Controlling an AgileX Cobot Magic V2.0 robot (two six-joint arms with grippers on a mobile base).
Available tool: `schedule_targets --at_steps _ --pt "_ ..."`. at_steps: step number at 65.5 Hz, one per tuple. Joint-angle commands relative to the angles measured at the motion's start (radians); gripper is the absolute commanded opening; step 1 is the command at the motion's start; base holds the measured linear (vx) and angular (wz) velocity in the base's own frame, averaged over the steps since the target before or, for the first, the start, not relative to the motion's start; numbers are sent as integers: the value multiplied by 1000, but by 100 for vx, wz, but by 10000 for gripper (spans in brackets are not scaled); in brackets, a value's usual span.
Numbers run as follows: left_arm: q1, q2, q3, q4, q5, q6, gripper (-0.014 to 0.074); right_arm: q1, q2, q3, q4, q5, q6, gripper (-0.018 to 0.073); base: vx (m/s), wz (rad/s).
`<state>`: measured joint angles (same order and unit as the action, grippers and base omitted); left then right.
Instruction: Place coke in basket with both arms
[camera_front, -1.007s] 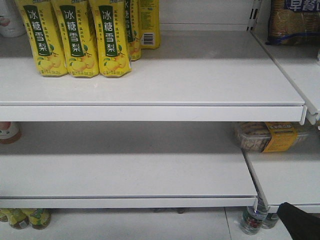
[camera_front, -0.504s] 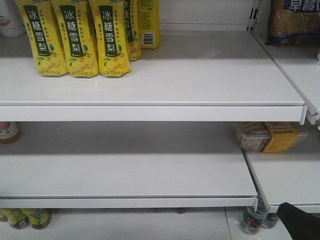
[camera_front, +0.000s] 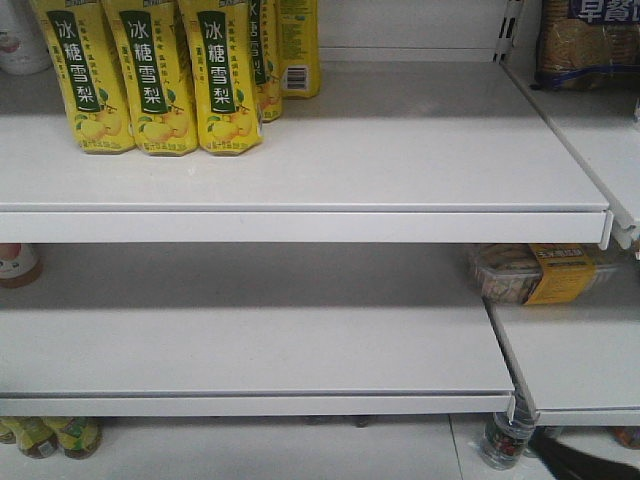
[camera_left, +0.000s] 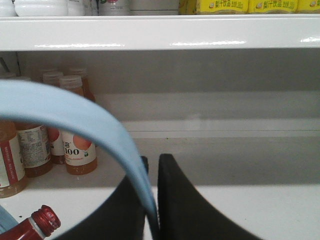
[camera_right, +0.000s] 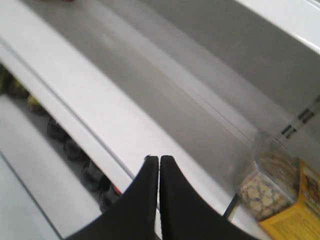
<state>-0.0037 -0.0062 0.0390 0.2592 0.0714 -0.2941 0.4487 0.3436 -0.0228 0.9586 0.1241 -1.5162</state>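
White metal shelves (camera_front: 300, 170) are spanning the front view in tiers. Yellow drink cartons (camera_front: 160, 75) are standing at 11 o'clock; a snack box (camera_front: 535, 272) is sitting at 3 o'clock.

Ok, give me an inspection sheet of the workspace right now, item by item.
Surface: white store shelves, middle tier bare in front.
Job's things: light blue basket handle pinched in left end effector; red-capped bottle below it.
Clutter: yellow drink cartons, orange juice bottles, snack box.
Grippers: right end effector shut, holding nothing.
Cables: nothing seen.
Surroundings: more bottles on lowest tier.
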Motion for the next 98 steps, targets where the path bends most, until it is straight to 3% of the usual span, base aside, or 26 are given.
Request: schedule_targets --at_steps 1,7,19,30,43,56,59,66,75,83,89,98 --pt "1 -21 8 57 -147 59 -6 2 6 -29 -132 110 -1 -5 0 0" --pt "1 -21 8 57 -147 59 -6 -4 6 -29 -131 163 -1 -5 0 0" --pt "1 -21 8 57 -147 59 -6 -4 6 -29 -109 138 -1 -5 0 0" --pt "1 -21 8 57 -147 59 -6 -4 -8 -12 -150 -35 11 -5 0 0" --pt "1 -21 8 57 -147 59 -6 -18 -187 46 -329 -226 283 -5 0 0" --pt "1 -21 8 57 -147 59 -6 -88 -291 44 -334 -238 319 -5 0 0" --pt "1 -21 8 57 -147 59 -6 -109 -292 44 -376 -234 350 -5 0 0" --pt "1 -21 8 57 -147 59 -6 -166 -294 44 -543 -190 573 -5 0 0" --pt "1 -21 8 57 -147 59 -6 -287 -295 52 -783 -162 1069 -5 0 0" --pt "1 -21 8 57 -147 59 -6 -409 -320 67 -909 -147 1428 -5 0 0" --pt "1 -21 8 57 -147 59 -6 -488 -368 67 -959 -124 1589 -5 0 0" --pt "1 -21 8 58 -145 59 -6 -542 -370 67 -965 -94 1640 -5 0 0"
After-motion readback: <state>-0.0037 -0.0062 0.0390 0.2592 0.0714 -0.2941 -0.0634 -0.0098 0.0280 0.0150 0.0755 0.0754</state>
